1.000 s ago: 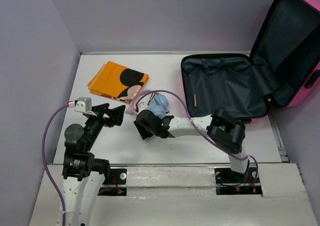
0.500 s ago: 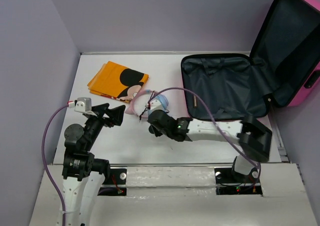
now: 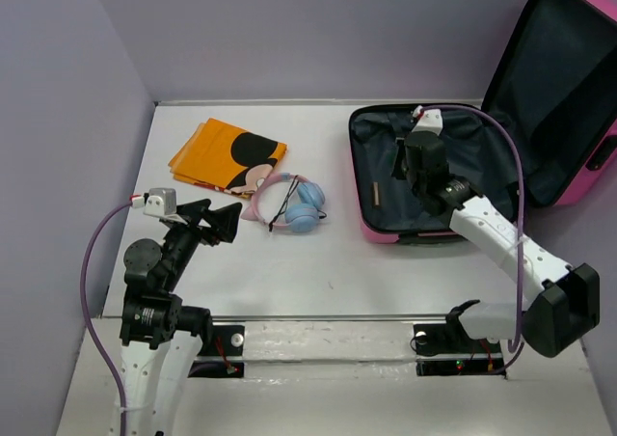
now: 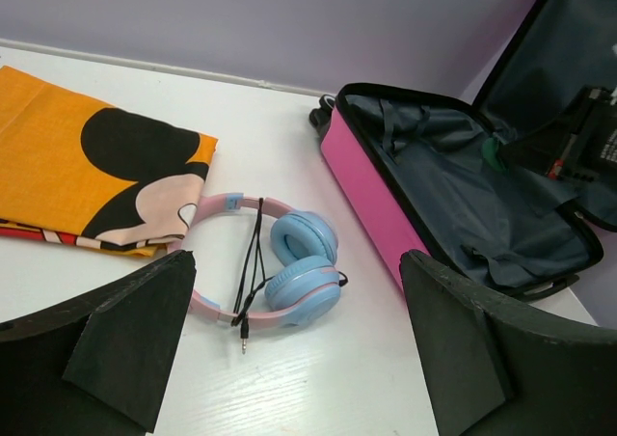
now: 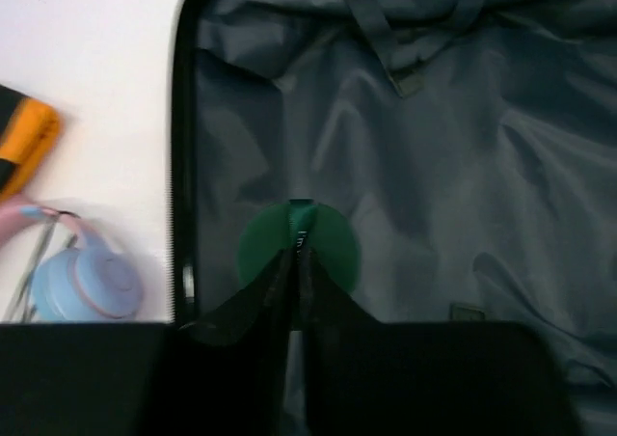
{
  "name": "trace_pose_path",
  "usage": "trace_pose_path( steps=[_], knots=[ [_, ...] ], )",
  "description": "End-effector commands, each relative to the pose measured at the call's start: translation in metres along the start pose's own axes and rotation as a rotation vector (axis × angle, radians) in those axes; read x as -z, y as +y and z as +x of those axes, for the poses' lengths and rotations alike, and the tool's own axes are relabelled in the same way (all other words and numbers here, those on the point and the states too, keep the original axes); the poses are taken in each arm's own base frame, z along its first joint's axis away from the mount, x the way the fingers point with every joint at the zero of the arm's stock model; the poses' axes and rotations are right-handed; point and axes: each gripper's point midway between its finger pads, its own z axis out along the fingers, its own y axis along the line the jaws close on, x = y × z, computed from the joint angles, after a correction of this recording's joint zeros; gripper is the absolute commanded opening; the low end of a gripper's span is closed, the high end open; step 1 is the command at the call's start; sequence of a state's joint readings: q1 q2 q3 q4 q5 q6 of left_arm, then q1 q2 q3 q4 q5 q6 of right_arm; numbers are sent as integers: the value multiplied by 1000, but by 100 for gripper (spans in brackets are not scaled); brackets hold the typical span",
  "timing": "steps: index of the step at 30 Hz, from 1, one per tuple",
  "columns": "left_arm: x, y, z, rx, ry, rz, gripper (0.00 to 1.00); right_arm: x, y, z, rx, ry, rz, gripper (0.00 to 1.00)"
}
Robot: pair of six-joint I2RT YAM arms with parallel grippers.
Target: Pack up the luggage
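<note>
**Top external view**
- Luggage: small hot-pink hard-shell luggage (image 3: 381, 147) with dark navy fabric lining, open at the far right of the white counter (image 3: 318, 272); lower half flat, lid raised against the right wall.
- Right gripper (image 3: 405, 166): over the open lower half of the luggage, arm reaching in from the near right edge.
- Left gripper (image 3: 217, 214): above the counter's left side, well apart from the luggage, pointed toward the middle.
- Headphones: pale-blue and pink headphones (image 3: 294, 209) with a thin black cable, flat on the counter between cloth and luggage.
- Cloth: folded orange cloth with a Mickey Mouse print (image 3: 227, 156), far left of the counter.

**Left wrist view**
- Left fingers (image 4: 135, 330): spread wide, nothing between them.
- Headphones (image 4: 289, 262): straight ahead, headband just beside the near corner of the cloth (image 4: 87, 166).
- Luggage (image 4: 366, 180): to the right, pink side wall facing, lining exposed.
- Green thing: small dark-green round thing (image 4: 494, 151) at the tip of the right gripper, inside the luggage's open half.

**Right wrist view**
- Right fingers (image 5: 241, 311): pressed together, pinching the green thing (image 5: 333, 248) at their tips.
- Luggage lining (image 5: 463, 166): creased navy fabric filling the view below the fingers, straps at the top.
- Headphones (image 5: 87, 282): one blue ear cup on the counter, just outside the luggage's black rim, lower left.
</note>
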State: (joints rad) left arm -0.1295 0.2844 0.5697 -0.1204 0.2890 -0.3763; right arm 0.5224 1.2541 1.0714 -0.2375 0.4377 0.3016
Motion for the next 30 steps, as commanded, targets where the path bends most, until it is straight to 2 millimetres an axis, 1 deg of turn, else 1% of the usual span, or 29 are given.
trace_pose_path(
  steps=[1,2,3,4,5,6,9,10,11,12,13,14,15,16,17,18,19,20,22,23,24,25,26,27,29,30],
  knots=[
    [1,-14,-13,-7,-31,56,99,-23,-28,15,65,102,110,53],
    [1,-14,-13,-8,-34,57,99,-23,-26,19,64,125,98,79],
    [0,-14,-12,-8,-30,59,99,-22,-20,20,54,133,66,79],
    [0,-14,-13,-7,-31,59,99,-21,-19,18,45,124,63,86],
    [0,-14,-12,-7,-27,62,99,-19,-6,19,34,137,-14,90],
    [-1,-15,-11,-7,-20,66,99,-11,16,18,16,126,-99,91],
    [-3,-14,-8,-5,-10,68,99,3,57,20,22,104,-207,91],
    [-3,-14,-8,-5,-9,68,99,10,87,27,52,93,-278,91],
    [-3,-14,-8,-4,-9,66,99,12,103,31,72,92,-328,91],
    [-3,-14,-9,-4,-12,66,99,5,117,48,104,129,-360,91],
    [-2,-13,-9,-4,-13,63,99,5,133,49,111,145,-399,91],
    [-2,-14,-9,-4,-15,62,99,5,145,57,138,162,-418,91],
    [-2,-14,-10,-5,-19,62,99,-10,147,75,171,206,-393,91],
    [-1,-14,-10,-5,-19,62,99,-12,160,69,180,199,-412,91],
    [-1,-14,-10,-4,-19,64,99,-18,163,71,201,210,-412,91],
    [-1,-14,-10,-4,-19,64,99,-23,164,79,227,243,-400,91],
    [-1,-14,-10,-4,-19,64,99,-28,167,81,245,259,-398,92],
    [-2,-14,-9,-4,-16,64,99,-39,178,85,259,278,-408,92],
    [-1,-15,-9,-5,-16,67,99,-49,182,94,295,311,-404,93],
    [-1,-15,-10,-5,-17,68,99,-60,182,111,319,348,-390,94],
    [-1,-15,-9,-5,-15,69,99,-66,189,104,328,334,-393,94],
    [-1,-15,-10,-6,-18,70,99,-70,189,112,345,361,-385,95],
    [-1,-16,-10,-6,-19,71,99,-79,190,132,367,406,-381,96],
    [0,-16,-10,-6,-21,71,99,-83,196,130,369,409,-389,96],
    [0,-16,-10,-6,-20,73,99,-90,193,145,383,448,-369,96],
    [0,-16,-10,-6,-20,73,99,-96,190,156,389,468,-346,95]
  ],
)
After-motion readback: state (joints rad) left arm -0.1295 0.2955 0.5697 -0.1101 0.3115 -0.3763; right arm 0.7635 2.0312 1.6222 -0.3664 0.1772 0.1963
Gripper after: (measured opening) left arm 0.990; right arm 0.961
